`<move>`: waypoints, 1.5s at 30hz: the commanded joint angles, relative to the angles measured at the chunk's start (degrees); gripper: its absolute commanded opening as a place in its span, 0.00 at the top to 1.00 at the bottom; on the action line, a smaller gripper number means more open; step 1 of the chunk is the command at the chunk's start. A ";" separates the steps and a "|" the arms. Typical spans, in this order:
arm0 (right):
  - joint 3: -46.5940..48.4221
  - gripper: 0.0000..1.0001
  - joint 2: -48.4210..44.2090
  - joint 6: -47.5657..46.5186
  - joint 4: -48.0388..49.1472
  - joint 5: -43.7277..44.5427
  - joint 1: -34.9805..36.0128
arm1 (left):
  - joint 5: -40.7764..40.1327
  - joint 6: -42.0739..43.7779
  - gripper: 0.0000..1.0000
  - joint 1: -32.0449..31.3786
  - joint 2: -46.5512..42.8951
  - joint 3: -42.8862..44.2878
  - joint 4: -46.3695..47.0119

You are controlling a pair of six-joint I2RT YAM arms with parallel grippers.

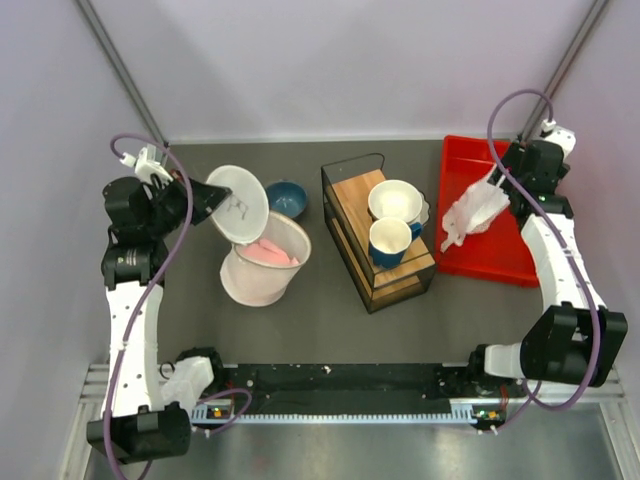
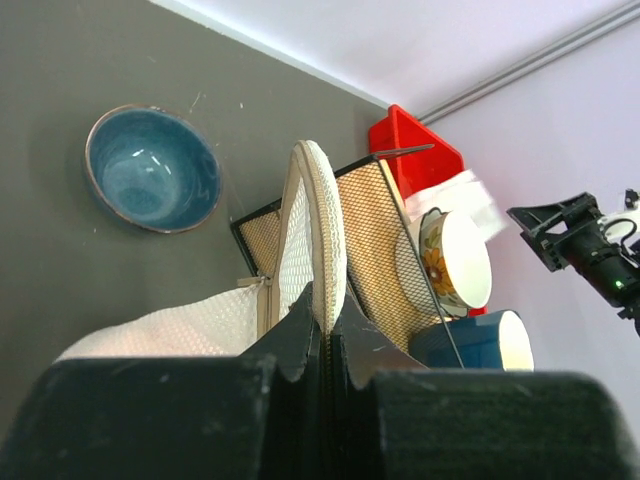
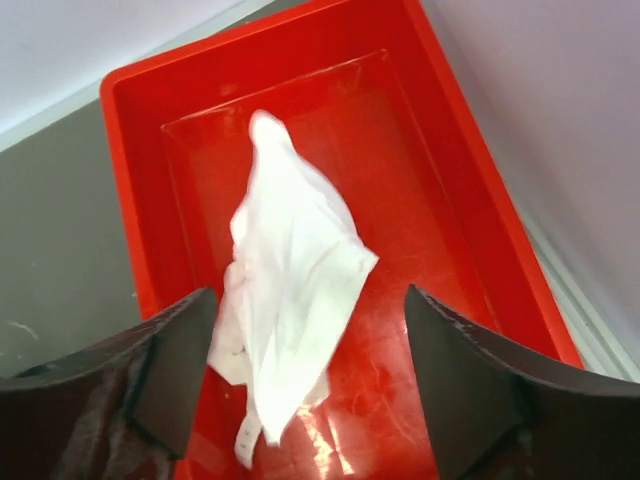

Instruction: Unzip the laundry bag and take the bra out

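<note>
The laundry bag (image 1: 262, 266) stands upright left of centre, a white mesh cylinder with its top open. Its round lid (image 1: 238, 203), with a small black drawing, is tipped up. My left gripper (image 1: 203, 199) is shut on the lid's zippered rim (image 2: 322, 230), the fingertips (image 2: 300, 322) pinching the edge. Pink fabric, the bra (image 1: 268, 252), lies inside the open bag. My right gripper (image 3: 308, 300) is open over the red tray (image 3: 450, 200). A white cloth (image 3: 290, 300) is falling from its fingers, and shows in the top view (image 1: 468, 213) too.
A blue bowl (image 1: 286, 198) sits on the table behind the bag and shows in the left wrist view (image 2: 152, 168). A wire rack (image 1: 345, 215) with wooden shelves holds a white bowl (image 1: 396, 200) and a blue mug (image 1: 390, 242). The red tray (image 1: 500, 255) lies at the right.
</note>
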 commanded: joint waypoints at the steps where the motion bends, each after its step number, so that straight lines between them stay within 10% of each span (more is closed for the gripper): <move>1: 5.10 0.18 -0.81 0.09 -0.58 2.54 -0.60 | 2.37 1.52 1.00 -0.23 -1.55 3.75 1.56; 7: 13.35 0.04 -4.77 -2.36 -2.34 1.13 6.42 | 5.96 1.34 1.00 -0.32 -2.25 1.47 4.89; 18: 11.46 0.30 -2.58 -1.42 7.18 -18.53 37.53 | 3.43 7.31 1.00 -0.23 -2.95 -10.82 4.46; 26: 11.61 0.25 8.99 -2.98 3.55 -23.31 60.63 | -1.84 10.83 1.00 0.03 -5.85 -12.59 0.59; 45: 22.78 0.34 38.11 2.20 9.78 -26.65 66.90 | -6.41 9.52 1.00 0.30 -9.20 -15.32 1.21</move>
